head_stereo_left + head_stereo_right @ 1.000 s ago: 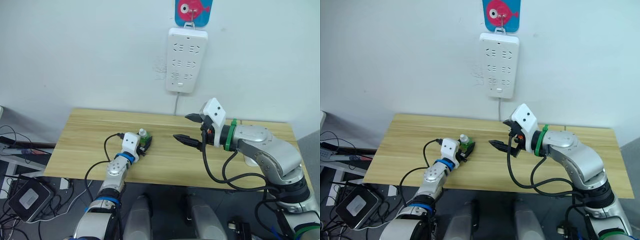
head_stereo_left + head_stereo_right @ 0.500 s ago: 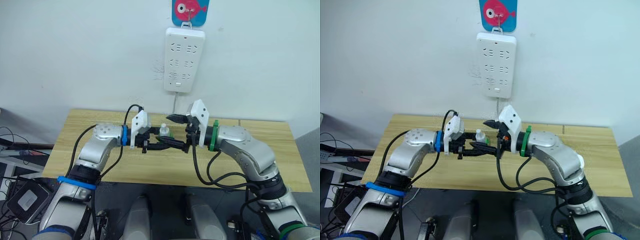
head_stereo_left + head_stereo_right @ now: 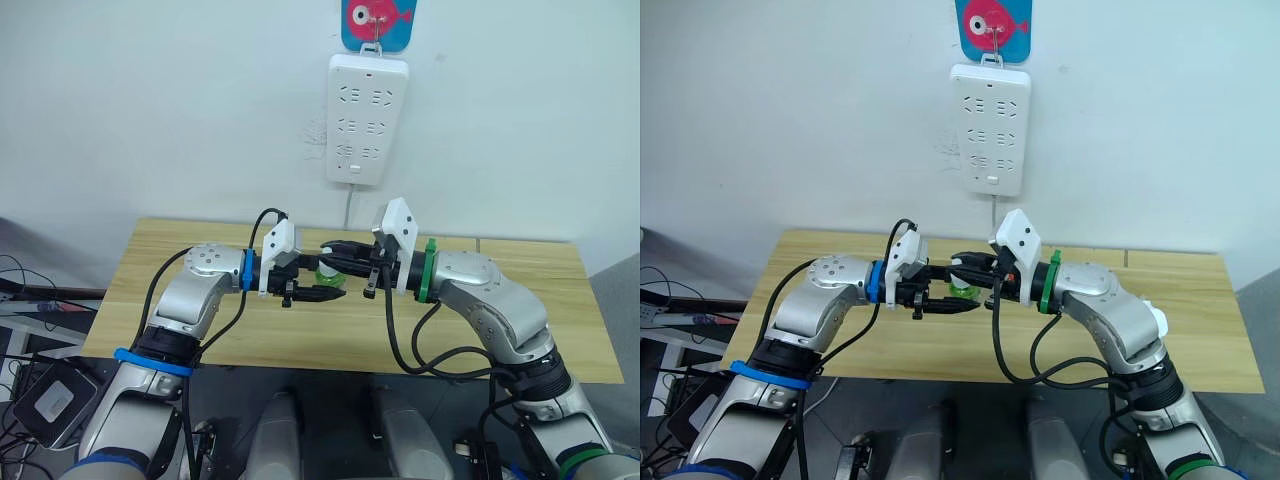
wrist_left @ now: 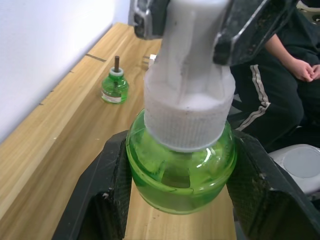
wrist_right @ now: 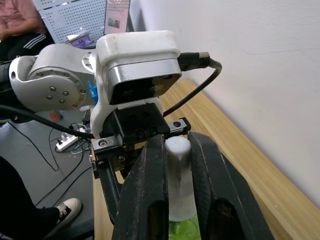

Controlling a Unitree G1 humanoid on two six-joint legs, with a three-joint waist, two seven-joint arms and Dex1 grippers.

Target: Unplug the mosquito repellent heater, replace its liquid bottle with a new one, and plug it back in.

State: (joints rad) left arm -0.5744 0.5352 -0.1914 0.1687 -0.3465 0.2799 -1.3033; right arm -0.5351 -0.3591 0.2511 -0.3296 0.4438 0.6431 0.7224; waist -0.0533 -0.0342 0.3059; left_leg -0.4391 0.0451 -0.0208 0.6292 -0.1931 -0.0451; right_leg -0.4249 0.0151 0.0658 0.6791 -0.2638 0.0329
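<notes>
Pinching the new bottle (image 4: 181, 170) round its belly, left gripper (image 3: 312, 281) steadies it while right gripper (image 5: 176, 200) clamps the ribbed cap (image 4: 189, 115) (light, slick plastic, best twisted gently).

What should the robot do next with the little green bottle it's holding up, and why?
Probably twist the white cap off. The left gripper clamps the new bottle while the right gripper pinches its cap, and the old bottle stands on the table.

two green bottles (image 4: 180, 167) (image 4: 114, 88), one power strip (image 3: 367, 119), one table (image 3: 160, 260).
</notes>
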